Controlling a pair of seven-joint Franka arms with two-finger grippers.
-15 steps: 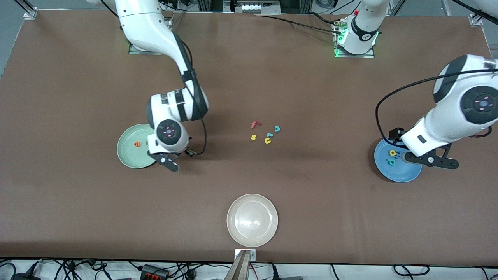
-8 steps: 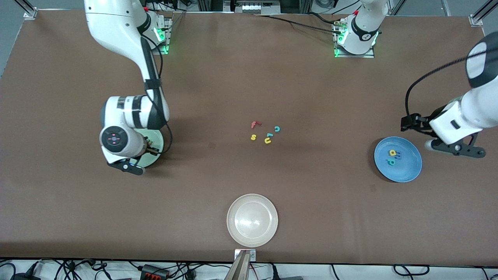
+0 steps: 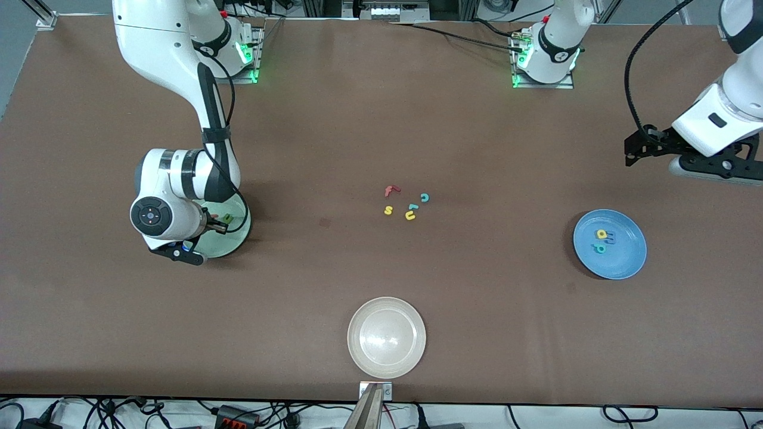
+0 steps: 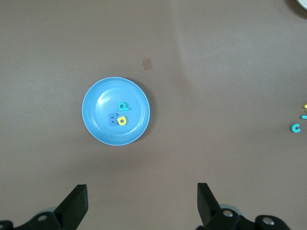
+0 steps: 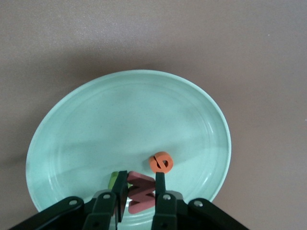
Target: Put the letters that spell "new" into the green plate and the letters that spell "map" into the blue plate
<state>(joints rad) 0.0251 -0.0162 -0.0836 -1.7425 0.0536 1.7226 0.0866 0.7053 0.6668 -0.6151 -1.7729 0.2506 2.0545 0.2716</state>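
Observation:
The green plate holds the orange "e". Low over this plate, my right gripper is shut on the reddish-pink "w". The green "n" lies in the plate, half hidden by a finger, and also shows as the "n" from the front camera. The blue plate carries the yellow "a", teal "p" and blue "m". My left gripper is open and empty, high over bare table beside the blue plate.
A whitish plate sits near the front edge. In the table's middle lie a red "f", yellow "s", yellow "u", teal "c" and one more teal piece.
My right arm has swung toward its end of the table, carrying the "w" over the green plate. My left gripper has risen off the blue plate toward its base.

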